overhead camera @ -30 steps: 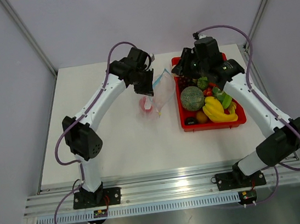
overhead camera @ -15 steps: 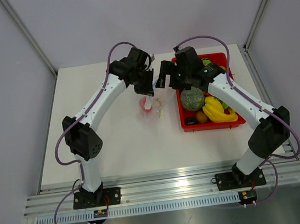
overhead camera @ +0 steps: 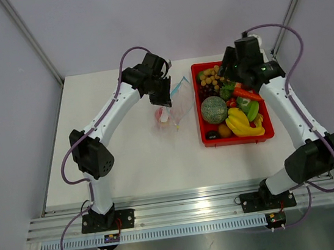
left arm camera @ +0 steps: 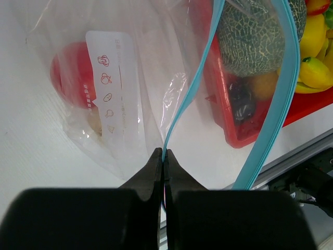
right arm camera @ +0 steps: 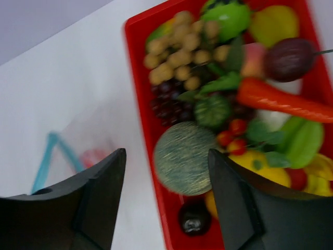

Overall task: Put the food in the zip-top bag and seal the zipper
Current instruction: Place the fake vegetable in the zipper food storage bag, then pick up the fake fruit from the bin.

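The clear zip-top bag (overhead camera: 176,107) lies left of the red tray, mouth open, with a red round fruit (left arm camera: 70,67) inside. My left gripper (overhead camera: 164,96) is shut on the teal zipper strip (left arm camera: 190,83) and holds the mouth edge up; its tips (left arm camera: 164,152) pinch the strip. My right gripper (overhead camera: 232,78) is open and empty above the tray's far half; in its wrist view it (right arm camera: 166,153) frames the green melon (right arm camera: 182,156). The tray holds bananas (overhead camera: 241,124), a carrot (right arm camera: 281,99), brown nuts (right arm camera: 182,49), leafy greens and other small fruit.
The red tray (overhead camera: 237,140) stands right of the bag, its left wall (right arm camera: 138,62) close to the bag's mouth. The white table's far edge and the grey walls lie behind both arms. Purple cables loop above each arm.
My right gripper swung from over the tray to the bag's mouth, then back to above the tray's far right. The left gripper and the bag have held still.
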